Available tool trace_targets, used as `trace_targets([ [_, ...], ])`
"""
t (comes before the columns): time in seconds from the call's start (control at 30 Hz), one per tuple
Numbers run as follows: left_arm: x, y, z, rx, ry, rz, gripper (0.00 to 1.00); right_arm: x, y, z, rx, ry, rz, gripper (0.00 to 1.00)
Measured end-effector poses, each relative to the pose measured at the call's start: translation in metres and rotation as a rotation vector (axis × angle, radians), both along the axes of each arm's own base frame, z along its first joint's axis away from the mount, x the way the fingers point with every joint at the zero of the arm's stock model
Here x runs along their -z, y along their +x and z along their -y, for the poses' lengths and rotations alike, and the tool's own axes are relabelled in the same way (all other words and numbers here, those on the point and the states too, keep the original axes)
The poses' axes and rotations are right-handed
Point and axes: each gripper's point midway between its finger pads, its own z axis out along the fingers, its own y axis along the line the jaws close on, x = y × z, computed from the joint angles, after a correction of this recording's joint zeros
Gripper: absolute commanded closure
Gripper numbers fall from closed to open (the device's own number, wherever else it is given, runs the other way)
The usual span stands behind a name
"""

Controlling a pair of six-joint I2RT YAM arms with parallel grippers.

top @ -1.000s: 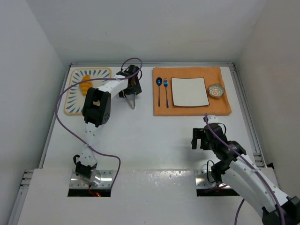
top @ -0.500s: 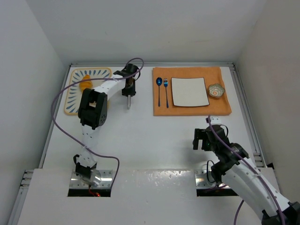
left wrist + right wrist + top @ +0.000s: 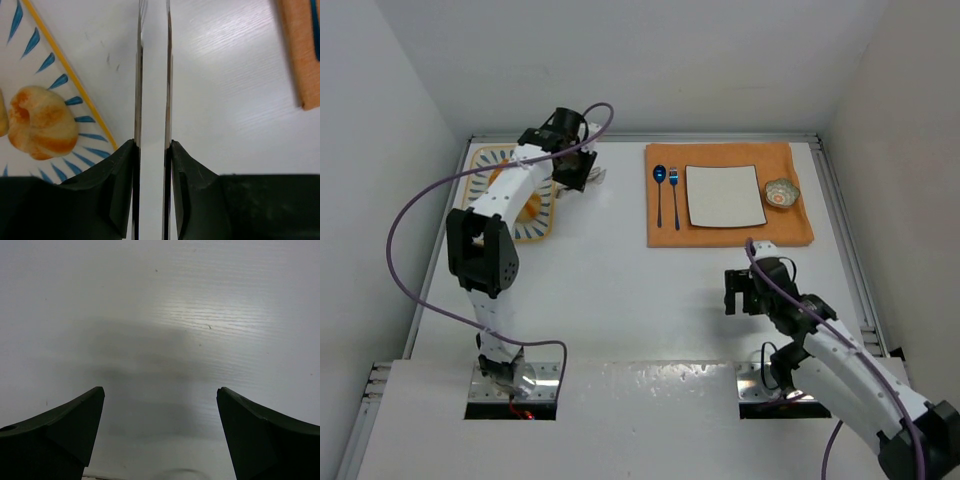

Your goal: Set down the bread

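Primary hazard: the left end effector [image 3: 152, 146] is clenched on what appears to be a pair of metal tongs [image 3: 140, 75], whose two blades stand almost parallel with only a narrow gap. That gap looks too small to admit the bread [image 3: 42, 122]. Lowered here, the blades would probably strike the bare worktop [image 3: 225, 75] or the tray [image 3: 20, 65] rim. A hard squeeze could also squirt the rounded piece off the tray or shift the tongs in the fingers. The bread lies on the tray at the left of the wrist frame, beside the blades and apart from them, not between them. A second piece shows only at the left edge. The plate [image 3: 725, 195] lies well apart at upper right. The right end effector [image 3: 160, 390] hangs released over bare worktop.
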Motion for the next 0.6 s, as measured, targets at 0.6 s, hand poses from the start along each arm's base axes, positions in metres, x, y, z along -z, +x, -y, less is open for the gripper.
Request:
trace_targets([
  [0.6, -0.085, -0.064, -0.216, -0.344, 0.009, 0.169, 0.47, -0.008, 0.038, -0.066, -0.254, 0.118, -0.059, 0.06],
])
